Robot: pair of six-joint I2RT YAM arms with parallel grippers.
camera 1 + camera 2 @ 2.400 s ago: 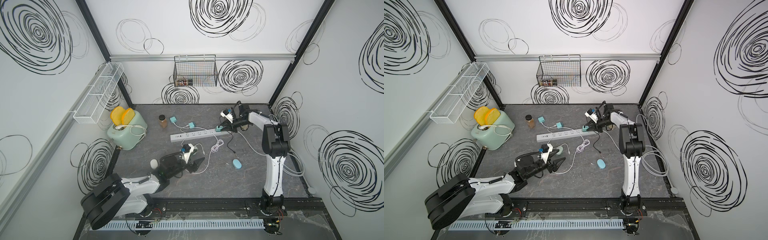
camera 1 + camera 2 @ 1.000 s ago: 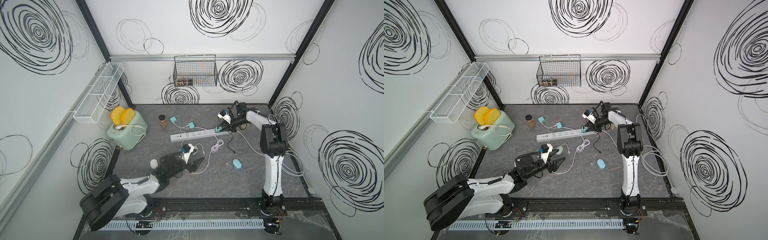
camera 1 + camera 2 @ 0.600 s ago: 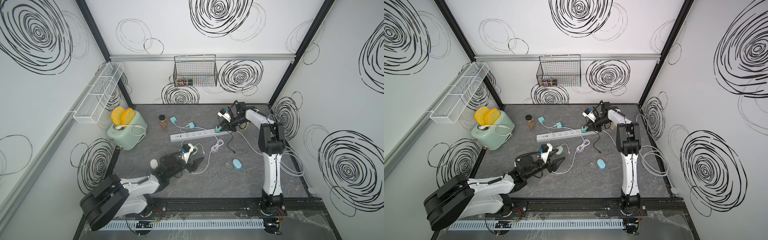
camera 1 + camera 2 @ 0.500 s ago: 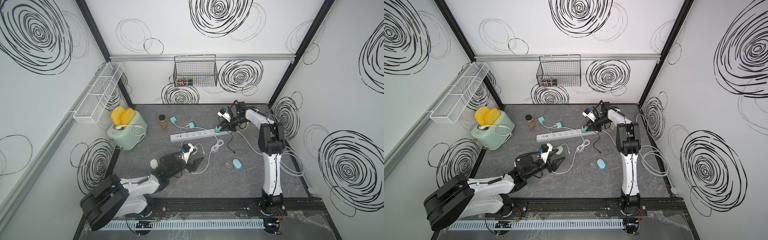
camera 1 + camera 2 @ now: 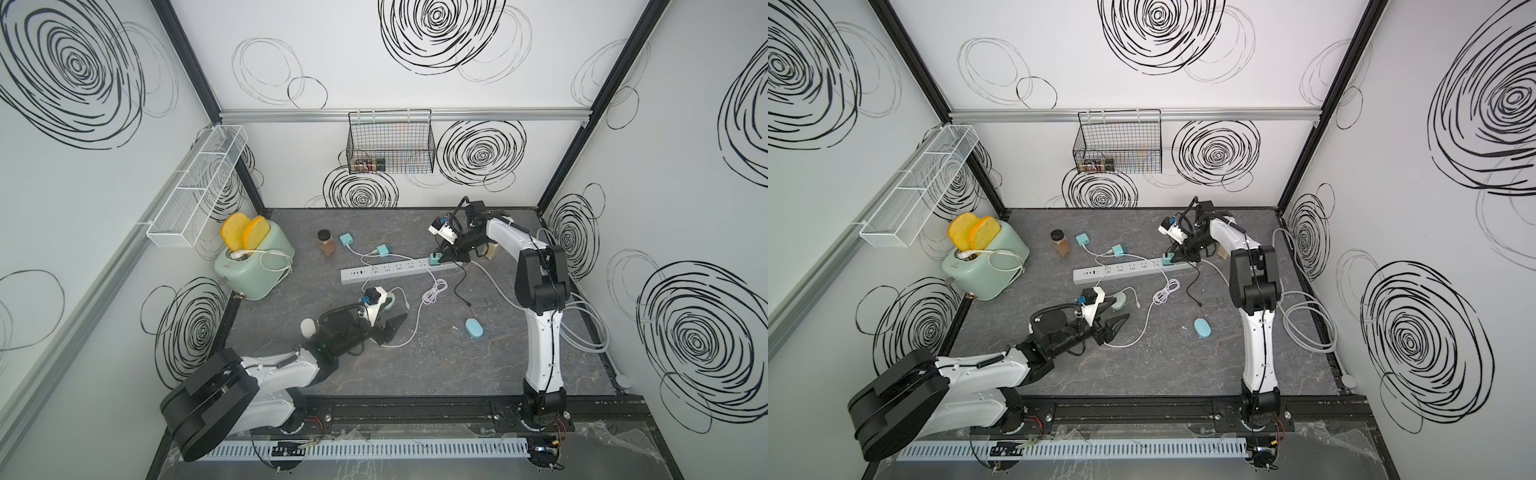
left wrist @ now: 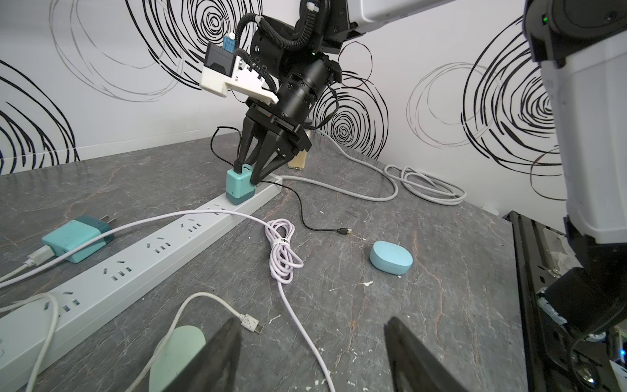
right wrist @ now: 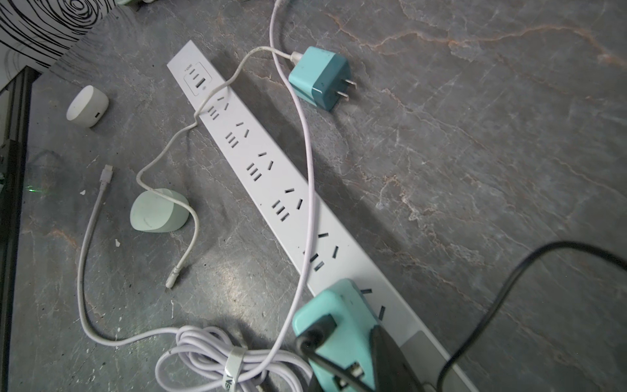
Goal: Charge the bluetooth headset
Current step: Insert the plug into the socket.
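Right claw (image 6: 247, 173) grips the teal charger (image 6: 239, 190), upright on the power strip's (image 6: 163, 249) far right end. Recommend pressing straight down, no tilt. Left claw (image 6: 312, 322) hangs open, empty. Blue headset case (image 6: 391, 257) lies near right on the counter (image 6: 441, 203), unconnected.

White walls (image 5: 340, 50) bore black scribbled swirls. Grey marbled bench (image 5: 436, 370) was evenly lit. Black wire basket (image 5: 409, 139) hung on the back wall (image 5: 291, 166).
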